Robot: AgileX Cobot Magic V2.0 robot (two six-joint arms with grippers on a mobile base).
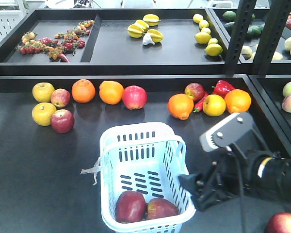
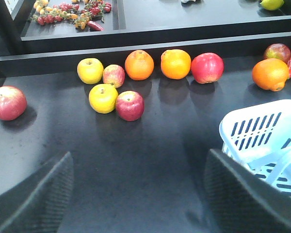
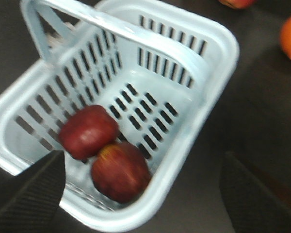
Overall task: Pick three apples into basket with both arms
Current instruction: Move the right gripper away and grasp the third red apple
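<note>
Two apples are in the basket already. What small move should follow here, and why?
Probably the right gripper should swing toward the dark red apple at the table's near right edge. The pale blue slotted plastic basket holds only two dark red apples, and that gripper is open and empty beside it.

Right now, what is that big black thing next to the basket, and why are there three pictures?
That is a robot arm, one of two. One picture looks at the table from the front; the other two come from cameras on the robot's wrists. The right gripper is open and empty beside the pale blue basket, which holds two dark red apples. The left gripper is open and empty too. Another dark red apple lies on the table; oranges lie farther back.
</note>
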